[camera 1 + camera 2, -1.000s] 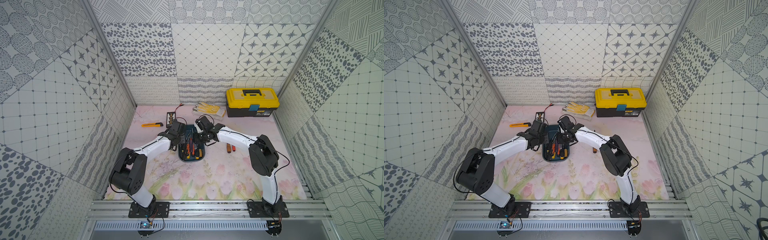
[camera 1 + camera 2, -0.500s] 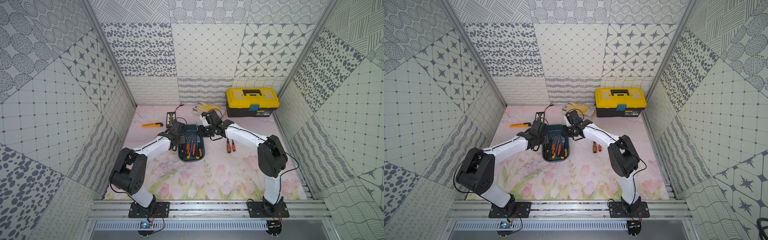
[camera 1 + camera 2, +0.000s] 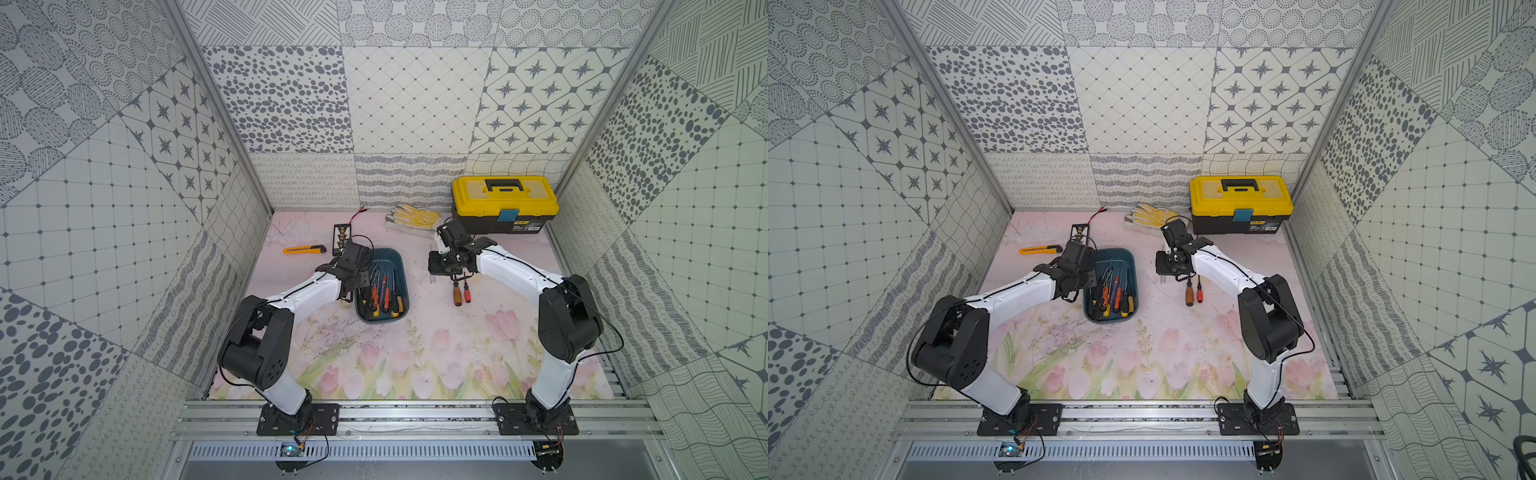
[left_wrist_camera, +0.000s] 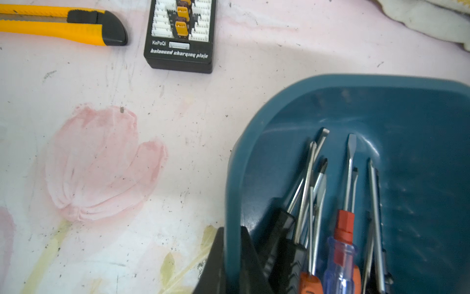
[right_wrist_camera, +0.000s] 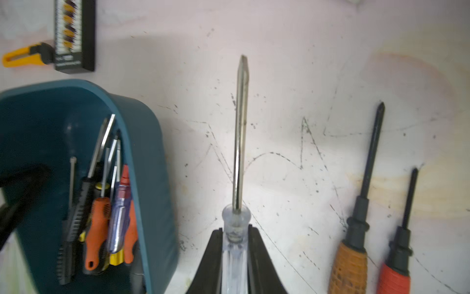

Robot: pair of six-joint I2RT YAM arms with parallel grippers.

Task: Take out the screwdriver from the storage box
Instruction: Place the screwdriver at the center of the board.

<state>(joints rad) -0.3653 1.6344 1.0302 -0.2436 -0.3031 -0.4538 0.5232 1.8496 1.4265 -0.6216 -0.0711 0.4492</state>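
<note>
**A:** In both top views, where does the storage box (image 3: pixel 388 254) sit?

**B:** On the flowered mat (image 3: pixel 415 353), left of the middle, with its long side running away from the arm bases. A bundle of screwdrivers (image 3: pixel 384 297) lies inside it. The left gripper (image 3: pixel 358 291) is at the box's left wall. The right gripper (image 3: pixel 1165 272) is well apart from the box, over bare mat on the right.

**A:** What else is on the mat?

**B:** A yellow-lidded toolbox (image 3: pixel 505 199) stands at the back wall with gloves (image 3: pixel 413 216) beside it. A utility knife (image 3: pixel 303 249) and a charging plate (image 3: pixel 341 239) lie to the left of the box, near its far end.

**A:** And the left wrist view?

**B:** The left gripper (image 4: pixel 232 264) is pinched tight onto the teal wall of the storage box (image 4: pixel 236 178), with one black finger (image 4: pixel 216 262) outside and the other inside. Steel shafts and handles lie just beside the inner finger. The knife (image 4: pixel 63 25) and plate (image 4: pixel 180 38) lie on the mat to the left of the box.

**A:** The right wrist view?

**B:** The right gripper (image 5: pixel 235 257) is clamped on the handle of the clear-handled screwdriver (image 5: pixel 240 132). That tool is outside the storage box (image 5: pixel 152 157). It is between the box's rim and two loose tools lying on the mat, a brown-handled screwdriver (image 5: pixel 348 267) and a red-handled screwdriver (image 5: pixel 394 277). I cannot tell whether its tip touches the mat.
</note>
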